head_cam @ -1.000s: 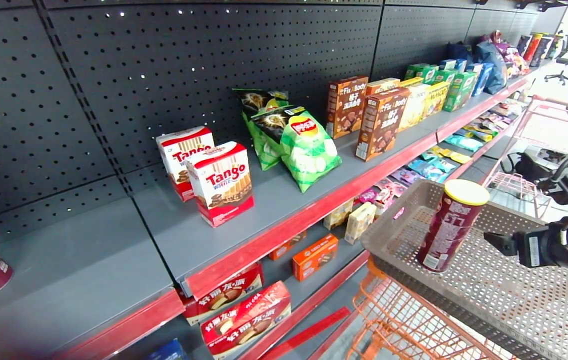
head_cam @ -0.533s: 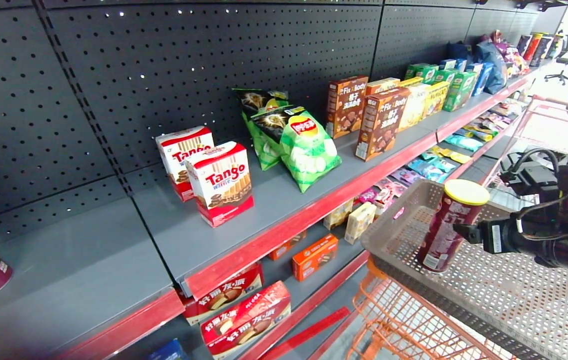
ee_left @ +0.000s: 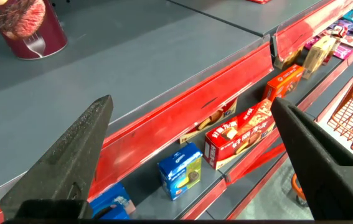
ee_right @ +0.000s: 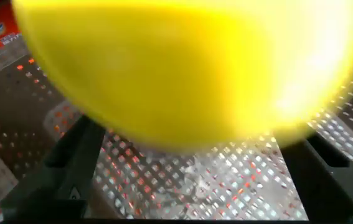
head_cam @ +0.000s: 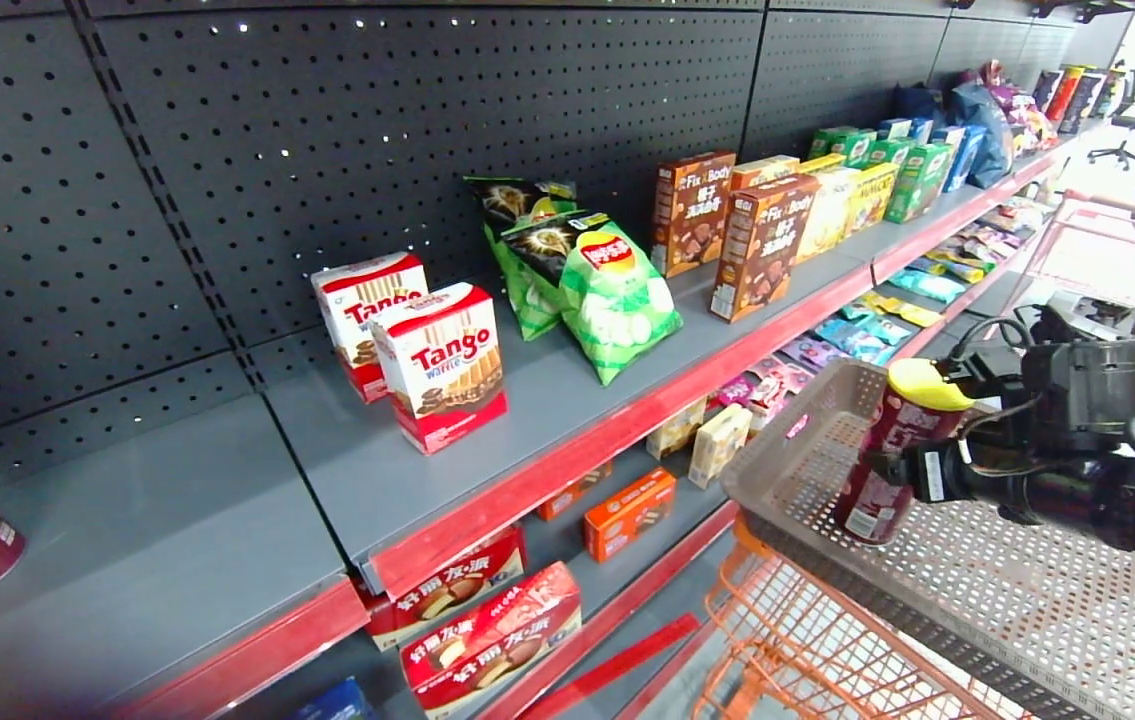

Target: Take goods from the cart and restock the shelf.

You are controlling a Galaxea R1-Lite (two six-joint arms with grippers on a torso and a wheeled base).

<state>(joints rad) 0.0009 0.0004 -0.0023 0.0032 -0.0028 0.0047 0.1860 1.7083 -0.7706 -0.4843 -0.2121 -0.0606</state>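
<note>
The grey perforated basket [head_cam: 977,570] sat on top of the orange wire cart [head_cam: 807,650], and the rest is placed from it. In the basket's corner nearest the shelf stood the red canister [head_cam: 887,450], leaning a little, its yellow lid [ee_right: 188,62] tipped toward the right gripper [head_cam: 902,470]. That gripper reached in over the basket from the side away from the shelf, level with the canister's middle. Its jaws were apart, one on each side of the canister. Whether either one touched the canister could not be made out, since the lid lay blurred across most of the right wrist view. The grey, red-edged shelf [head_cam: 547,400] ran along the left of the basket and somewhat above its rim. On that shelf, level with the basket's far end, stood brown boxes [head_cam: 757,245]. Green chip bags [head_cam: 612,295] lay farther left, then two red-and-white wafer boxes [head_cam: 442,365]. Well away to the left of the basket a dark red tub [ee_left: 27,28] stood on a bare stretch of shelf. The left gripper [ee_left: 192,106] hung out there too, in front of the shelf's red edge. Its jaws were wide apart and held nothing. Beneath it, on the lower shelf, lay red snack boxes [ee_left: 238,134] and a blue box [ee_left: 181,169]. Beyond the basket's far end stood a pink cart [head_cam: 1117,250].
</note>
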